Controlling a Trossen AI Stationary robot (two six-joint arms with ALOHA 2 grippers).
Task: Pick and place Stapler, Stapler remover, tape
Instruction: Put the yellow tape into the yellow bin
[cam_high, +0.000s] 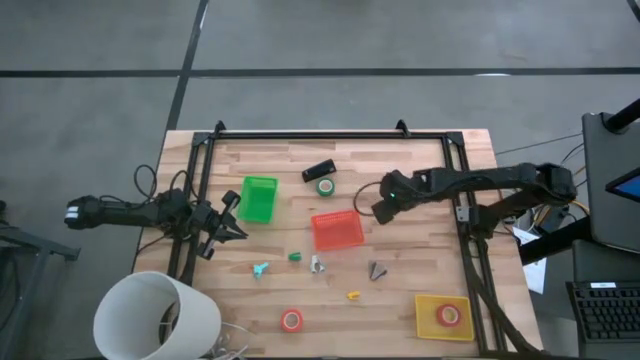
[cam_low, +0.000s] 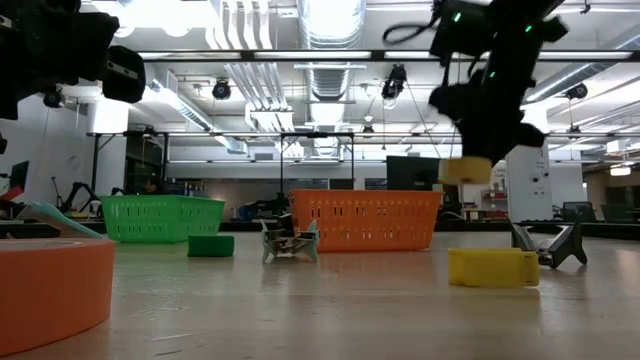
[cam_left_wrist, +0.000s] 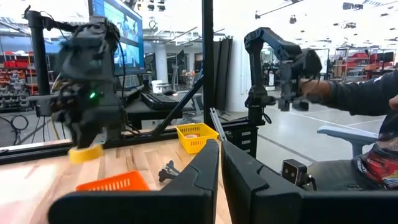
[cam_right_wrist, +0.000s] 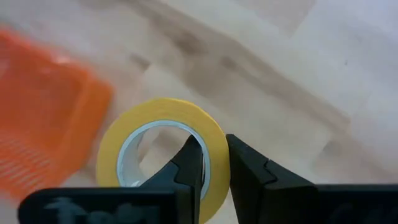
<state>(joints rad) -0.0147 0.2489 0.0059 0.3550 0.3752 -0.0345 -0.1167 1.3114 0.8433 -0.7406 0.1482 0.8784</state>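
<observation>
My right gripper (cam_high: 383, 207) hangs above the table just right of the orange bin (cam_high: 338, 230), shut on the yellow tape roll (cam_right_wrist: 161, 149). In the low view the roll (cam_low: 465, 170) hangs under the gripper, well above the wood. The black stapler (cam_high: 318, 171) and the green tape roll (cam_high: 326, 186) lie flat on the table behind the orange bin. A red tape roll (cam_high: 291, 320) lies near the near edge. An orange roll (cam_high: 448, 316) sits in the yellow bin (cam_high: 425, 318). My left gripper (cam_high: 226, 215) waits shut beside the green bin (cam_high: 259, 198). My right gripper holds the yellow tape roll by its ring wall (cam_right_wrist: 216, 146). One finger (cam_right_wrist: 189, 165) is inside the open centre and the other (cam_right_wrist: 245, 168) is outside, with the wall pinched between them. The roll is lifted clear of the table.
Small pieces lie scattered in front of the orange bin: a teal one (cam_high: 260, 268), a green one (cam_high: 296, 257), two grey clip-like ones (cam_high: 317, 263) (cam_high: 377, 270) and a yellow one (cam_high: 353, 295). A white round tub (cam_high: 155, 315) stands at the near left corner. A person's arm (cam_left_wrist: 367, 93) shows beyond the table.
</observation>
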